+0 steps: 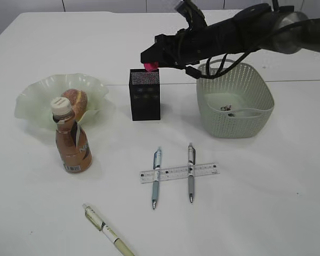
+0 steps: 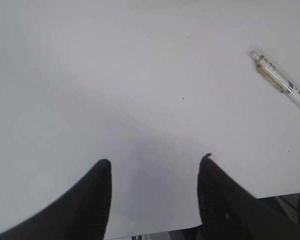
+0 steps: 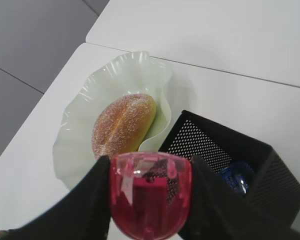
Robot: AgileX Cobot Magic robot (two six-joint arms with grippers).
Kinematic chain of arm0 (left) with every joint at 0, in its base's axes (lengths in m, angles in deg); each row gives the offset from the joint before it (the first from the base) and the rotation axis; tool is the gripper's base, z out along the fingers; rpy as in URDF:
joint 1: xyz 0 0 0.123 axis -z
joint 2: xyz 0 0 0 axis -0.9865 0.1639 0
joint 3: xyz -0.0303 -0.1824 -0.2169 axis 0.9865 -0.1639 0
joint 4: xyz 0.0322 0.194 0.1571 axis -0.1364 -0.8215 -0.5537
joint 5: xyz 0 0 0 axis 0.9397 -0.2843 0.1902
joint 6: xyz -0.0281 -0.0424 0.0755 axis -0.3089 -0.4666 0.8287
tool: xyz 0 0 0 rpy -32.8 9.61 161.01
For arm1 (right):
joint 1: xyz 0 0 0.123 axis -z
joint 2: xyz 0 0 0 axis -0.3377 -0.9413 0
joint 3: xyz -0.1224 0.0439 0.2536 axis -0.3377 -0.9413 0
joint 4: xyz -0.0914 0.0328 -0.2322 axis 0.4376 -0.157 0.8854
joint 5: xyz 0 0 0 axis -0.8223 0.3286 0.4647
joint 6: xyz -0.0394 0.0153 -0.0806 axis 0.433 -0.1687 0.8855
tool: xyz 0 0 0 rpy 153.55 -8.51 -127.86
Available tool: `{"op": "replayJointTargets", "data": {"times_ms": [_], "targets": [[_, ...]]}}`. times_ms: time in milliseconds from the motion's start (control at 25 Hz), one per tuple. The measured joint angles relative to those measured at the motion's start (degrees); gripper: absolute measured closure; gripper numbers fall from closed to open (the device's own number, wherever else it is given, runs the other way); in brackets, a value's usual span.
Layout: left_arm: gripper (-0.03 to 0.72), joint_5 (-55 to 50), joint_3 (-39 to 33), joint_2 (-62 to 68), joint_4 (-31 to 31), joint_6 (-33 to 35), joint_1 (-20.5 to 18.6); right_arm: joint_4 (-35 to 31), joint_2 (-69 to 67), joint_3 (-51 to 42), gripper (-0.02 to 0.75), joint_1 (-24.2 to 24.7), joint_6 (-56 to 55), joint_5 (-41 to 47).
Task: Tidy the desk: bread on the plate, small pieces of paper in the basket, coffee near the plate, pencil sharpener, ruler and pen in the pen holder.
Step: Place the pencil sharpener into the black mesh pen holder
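Right wrist view: right gripper [image 3: 150,200] is pinching the pink pencil sharpener [image 3: 150,192], hanging just above the pen holder [image 3: 230,170] near-left rim (mouth lying slightly right); left gripper [image 2: 155,190] is idling spread, empty.

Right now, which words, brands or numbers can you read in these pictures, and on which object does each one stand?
No text can be read with certainty.
Brown plastic coffee bottle with white cap: the label print is too blurred to read.
Short clear plastic ruler: fine black markings, too small to read.
Cream pen: dark marks on its barrel, illegible.
Pink translucent pencil sharpener, black mesh pen holder: no text visible.
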State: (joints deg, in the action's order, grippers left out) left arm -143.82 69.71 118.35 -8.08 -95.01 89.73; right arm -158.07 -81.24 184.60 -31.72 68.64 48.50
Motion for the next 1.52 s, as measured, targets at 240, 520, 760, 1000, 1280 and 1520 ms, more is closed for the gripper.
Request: {"op": "replayJointTargets", "data": {"times_ms": [240, 520, 760, 1000, 1280, 1520], "targets": [[0.286, 0.1, 0.0, 0.0, 0.0, 0.0, 0.0, -2.9, -2.9, 1.7, 0.434, 0.0, 0.0, -2.8], [0.286, 0.9, 0.0, 0.0, -0.2, 0.0, 0.0, -4.6, -4.6, 2.5, 0.419, 0.0, 0.2, -3.4], [0.286, 1.6, 0.0, 0.0, -0.2, 0.0, 0.0, -4.7, -4.6, 2.5, 0.384, 0.0, 0.2, -3.4], [0.286, 1.7, 0.0, 0.0, -0.2, 0.0, 0.0, -4.9, -4.6, 2.5, 0.327, 0.0, 0.3, -3.4], [0.286, 1.7, 0.0, 0.0, -0.2, 0.0, 0.0, -4.7, -4.6, 2.5, 0.295, 0.0, -0.4, -2.8], [0.286, 1.7, 0.0, 0.0, -0.2, 0.0, 0.0, 12.8, -0.2, 2.5, 0.295, 0.1, -14.9, 0.2]]}}
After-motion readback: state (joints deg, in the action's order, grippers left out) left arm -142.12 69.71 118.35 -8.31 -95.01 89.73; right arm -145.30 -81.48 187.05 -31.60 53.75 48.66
